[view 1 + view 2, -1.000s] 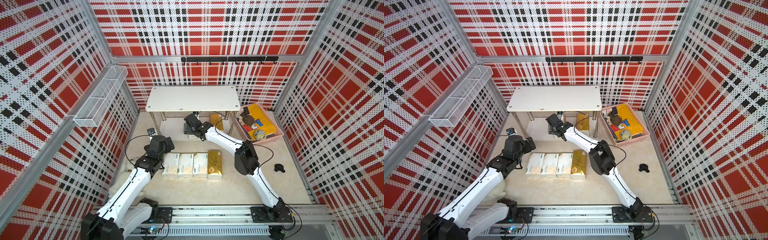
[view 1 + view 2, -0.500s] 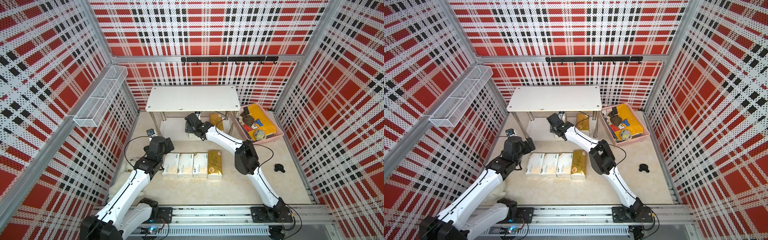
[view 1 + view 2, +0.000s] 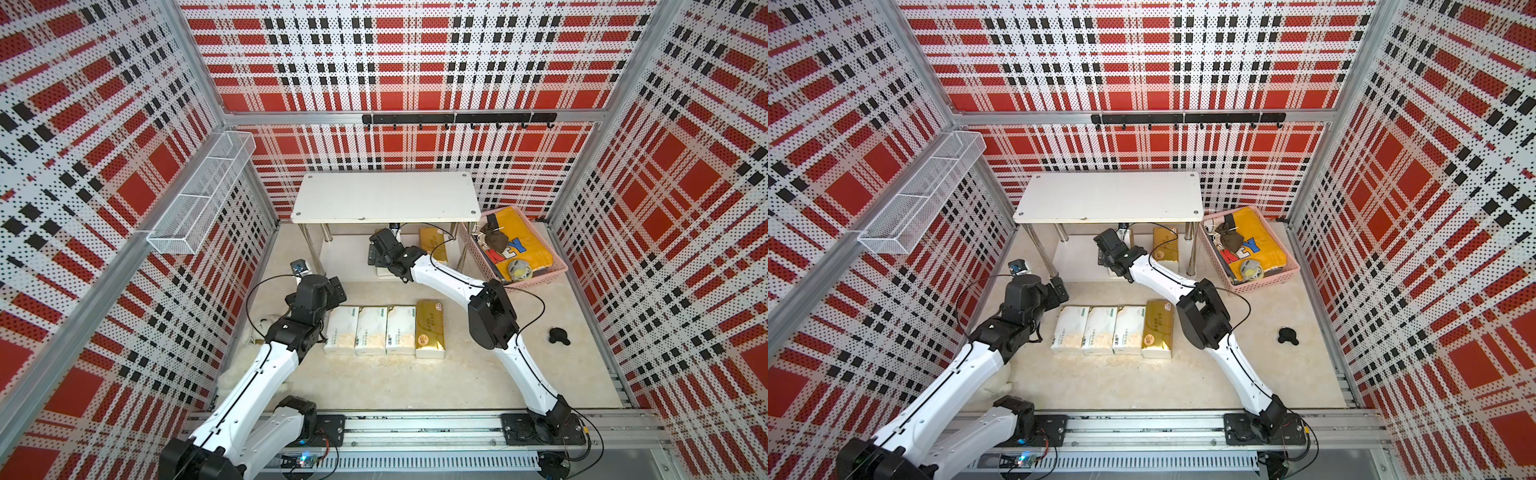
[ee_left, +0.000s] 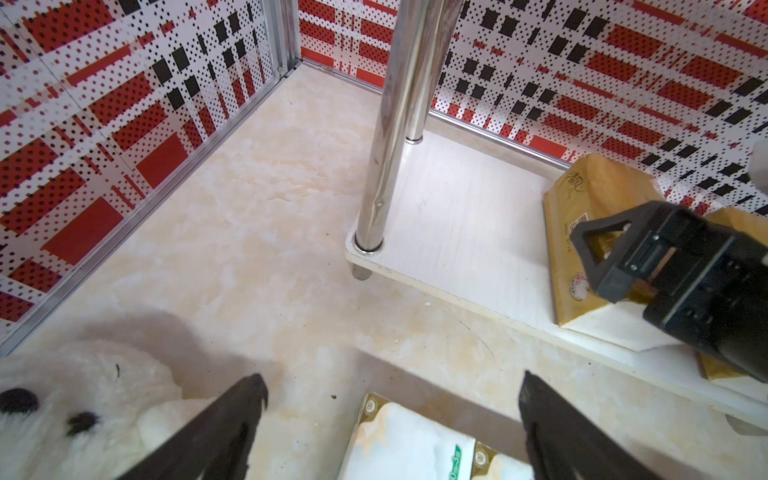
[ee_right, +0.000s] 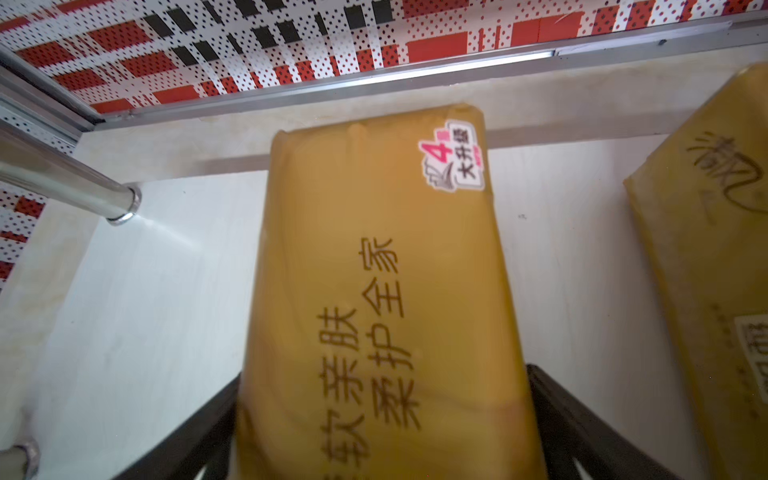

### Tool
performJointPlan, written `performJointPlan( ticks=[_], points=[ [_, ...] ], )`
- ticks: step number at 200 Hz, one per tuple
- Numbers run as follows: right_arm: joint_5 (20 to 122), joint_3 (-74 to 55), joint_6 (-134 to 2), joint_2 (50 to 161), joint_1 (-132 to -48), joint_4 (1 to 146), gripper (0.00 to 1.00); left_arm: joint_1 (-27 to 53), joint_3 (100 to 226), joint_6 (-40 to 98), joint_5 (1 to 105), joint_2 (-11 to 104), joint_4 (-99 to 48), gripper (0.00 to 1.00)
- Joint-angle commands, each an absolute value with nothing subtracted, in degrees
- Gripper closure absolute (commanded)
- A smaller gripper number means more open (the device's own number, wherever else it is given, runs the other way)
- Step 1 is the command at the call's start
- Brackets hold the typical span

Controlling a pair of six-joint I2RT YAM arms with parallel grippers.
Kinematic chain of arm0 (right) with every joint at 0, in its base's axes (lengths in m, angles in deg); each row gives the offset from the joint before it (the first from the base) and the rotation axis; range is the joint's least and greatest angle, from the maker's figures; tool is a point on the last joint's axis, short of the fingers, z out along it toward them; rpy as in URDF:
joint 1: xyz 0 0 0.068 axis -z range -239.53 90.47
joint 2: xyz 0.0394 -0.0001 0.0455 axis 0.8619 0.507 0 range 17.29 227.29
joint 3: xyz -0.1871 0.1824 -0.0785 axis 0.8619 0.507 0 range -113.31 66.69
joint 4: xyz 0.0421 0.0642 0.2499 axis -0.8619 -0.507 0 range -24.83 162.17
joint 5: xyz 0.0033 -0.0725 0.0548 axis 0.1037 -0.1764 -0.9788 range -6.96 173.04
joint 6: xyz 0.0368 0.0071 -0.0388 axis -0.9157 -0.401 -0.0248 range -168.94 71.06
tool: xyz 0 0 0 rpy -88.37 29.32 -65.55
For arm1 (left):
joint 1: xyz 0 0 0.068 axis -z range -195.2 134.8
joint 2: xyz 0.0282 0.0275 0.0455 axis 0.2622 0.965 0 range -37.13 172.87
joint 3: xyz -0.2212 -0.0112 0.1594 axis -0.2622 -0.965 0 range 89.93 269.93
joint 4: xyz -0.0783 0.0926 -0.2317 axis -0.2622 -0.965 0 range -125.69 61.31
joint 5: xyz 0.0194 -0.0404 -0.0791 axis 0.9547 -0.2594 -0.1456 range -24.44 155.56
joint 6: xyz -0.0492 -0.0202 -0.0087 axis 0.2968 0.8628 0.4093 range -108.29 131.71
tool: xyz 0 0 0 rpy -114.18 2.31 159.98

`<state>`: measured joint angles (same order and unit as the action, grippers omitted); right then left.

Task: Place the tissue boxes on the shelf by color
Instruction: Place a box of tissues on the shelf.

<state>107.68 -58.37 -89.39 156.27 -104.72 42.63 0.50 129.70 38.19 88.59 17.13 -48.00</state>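
A shiny gold soft rectangular tissue pack (image 5: 374, 291) lies flat on the lower white board (image 5: 145, 311) of the low two-tier chrome-legged shelf (image 3: 386, 195). The shelf stands at twelve o'clock on the floor, counting the base rail as six. The right gripper (image 5: 384, 376) reaches in under the top board. Its black fingers (image 5: 565, 436) flank the pack's near end, one on each long side. Whether they press it or stand just clear, you cannot tell. A second gold pack (image 5: 715, 270) lies near it at three o'clock, roughly parallel and apart.

This looks like the moment of setting down. To do it well, spread the jaws fully. Then draw the arm straight back toward six o'clock, low and level, so no finger drags the soft wrapper or rises into the top board. Leave the bare board at nine o'clock for the third gold pack (image 3: 430, 328). That pack lies at the floor's centre, set against a row of three white beige-patched packs (image 3: 371, 328).

The left gripper (image 4: 392, 380) hovers just off that row's ten o'clock corner, jaws wide apart and empty.

Both top views hide the placed pack under the gripper and top board. The right wrist view shows most of its printed face. The left wrist view shows it from the side, along with the face of a white plush toy (image 4: 83, 395). The top views alone show the pink plastic basket (image 3: 536, 277) at two o'clock.
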Motion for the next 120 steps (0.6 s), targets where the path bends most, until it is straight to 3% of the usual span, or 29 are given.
performJointPlan(
  ticks=[1, 120],
  points=[
    [108.0, -57.5, -87.9, 151.5, -104.4, 44.6, 0.00, 0.0, 130.0, 37.2, 88.0, 16.6, -48.7, 0.01],
    [109.6, -52.9, -88.6, 146.9, -105.3, 48.1, 0.00, -0.1, 131.2, 36.9, 88.1, 16.9, -49.1, 0.01]
  ],
)
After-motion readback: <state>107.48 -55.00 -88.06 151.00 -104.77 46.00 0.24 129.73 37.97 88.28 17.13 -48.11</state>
